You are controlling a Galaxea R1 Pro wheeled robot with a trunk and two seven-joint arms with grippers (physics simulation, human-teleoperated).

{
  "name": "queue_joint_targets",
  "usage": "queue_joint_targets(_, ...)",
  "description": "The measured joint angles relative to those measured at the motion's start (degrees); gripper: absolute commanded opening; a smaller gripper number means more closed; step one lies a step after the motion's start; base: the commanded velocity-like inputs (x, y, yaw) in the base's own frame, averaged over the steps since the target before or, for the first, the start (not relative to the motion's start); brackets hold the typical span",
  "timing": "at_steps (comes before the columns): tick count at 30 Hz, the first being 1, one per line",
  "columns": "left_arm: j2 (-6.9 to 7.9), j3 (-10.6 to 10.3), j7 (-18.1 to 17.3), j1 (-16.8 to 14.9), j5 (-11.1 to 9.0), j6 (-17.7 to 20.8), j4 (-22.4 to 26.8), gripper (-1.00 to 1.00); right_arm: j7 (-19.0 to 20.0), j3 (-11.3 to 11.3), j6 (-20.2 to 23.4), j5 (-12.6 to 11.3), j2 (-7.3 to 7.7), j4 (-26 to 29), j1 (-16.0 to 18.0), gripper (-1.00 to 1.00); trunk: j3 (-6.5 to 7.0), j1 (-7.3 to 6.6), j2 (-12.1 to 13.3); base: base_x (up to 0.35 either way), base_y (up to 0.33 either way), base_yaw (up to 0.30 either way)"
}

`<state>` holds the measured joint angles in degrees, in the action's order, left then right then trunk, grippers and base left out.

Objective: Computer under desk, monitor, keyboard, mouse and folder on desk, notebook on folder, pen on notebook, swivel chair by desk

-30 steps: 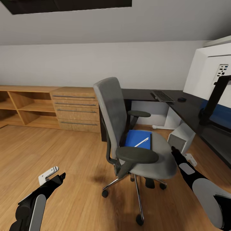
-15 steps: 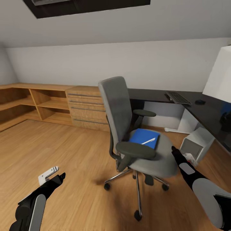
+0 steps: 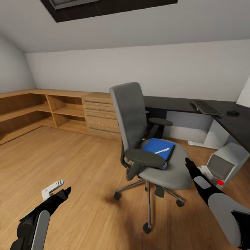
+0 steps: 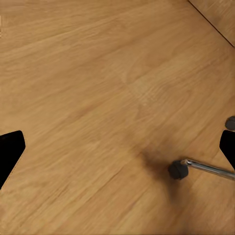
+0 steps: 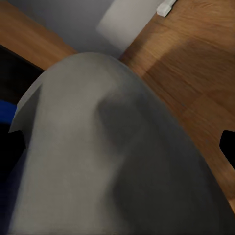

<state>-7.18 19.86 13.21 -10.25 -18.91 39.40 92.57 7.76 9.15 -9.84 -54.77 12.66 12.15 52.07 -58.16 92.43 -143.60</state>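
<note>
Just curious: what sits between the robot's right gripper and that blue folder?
In the head view, only the swivel chair's grey seat padding lies between the right gripper and the folder.

Warm wooden plank floor (image 3: 80,163) with visible grain, evenly lit, soft shadows

Plain pale grey back wall (image 3: 139,73), curving into a side wall (image 3: 12,69) at the left

Sloped light ceiling (image 3: 173,24) overhead, broken by a dark rectangular skylight opening (image 3: 104,7)

Low light wooden shelving (image 3: 31,111) running along the left wall and around the corner, open compartments, unlit inside

Beside the shelving, a matching wooden dresser (image 3: 99,116) with long grey bar handles, set against the back wall
</note>
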Motion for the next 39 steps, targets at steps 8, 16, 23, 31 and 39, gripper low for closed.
queue_joint_targets(8, 0.00, -4.3, 0.2, 0.0, 0.2, 0.1, -0.8, 1.00, 0.1, -0.1, -0.4, 0.1, -0.09, 0.0, 0.0, 1.00, 0.39, 0.00, 0.0, 0.000, 0.000, 0.216)
queue_joint_targets(16, 0.01, -6.5, 0.3, 0.0, 0.3, 0.1, -1.6, 1.00, -0.1, 0.2, -0.4, 0.2, -0.16, 0.0, 0.0, 1.00, 0.74, 0.00, 0.0, 0.000, 0.000, 0.248)
queue_joint_targets(23, 0.01, -6.5, 0.4, 0.0, 0.3, 0.1, -1.6, 1.00, -0.1, 0.4, -0.3, 0.2, -0.16, 0.0, 0.0, 1.00, 0.93, 0.00, 0.0, 0.000, 0.000, 0.262)
queue_joint_targets(31, -0.07, -7.1, 0.3, 0.0, 0.3, 0.1, -2.5, 1.00, 0.1, -0.2, -0.4, 0.3, -0.03, 0.1, 0.0, 1.00, 0.97, 0.00, 0.0, 0.000, 0.000, 0.063)
queue_joint_targets(39, -0.08, -7.2, 0.3, 0.0, 0.4, 0.1, -2.7, 1.00, -0.1, -0.1, -0.2, 0.2, 0.10, 0.0, 0.0, 1.00, 0.97, 0.00, 0.0, 0.000, 0.000, 0.002)
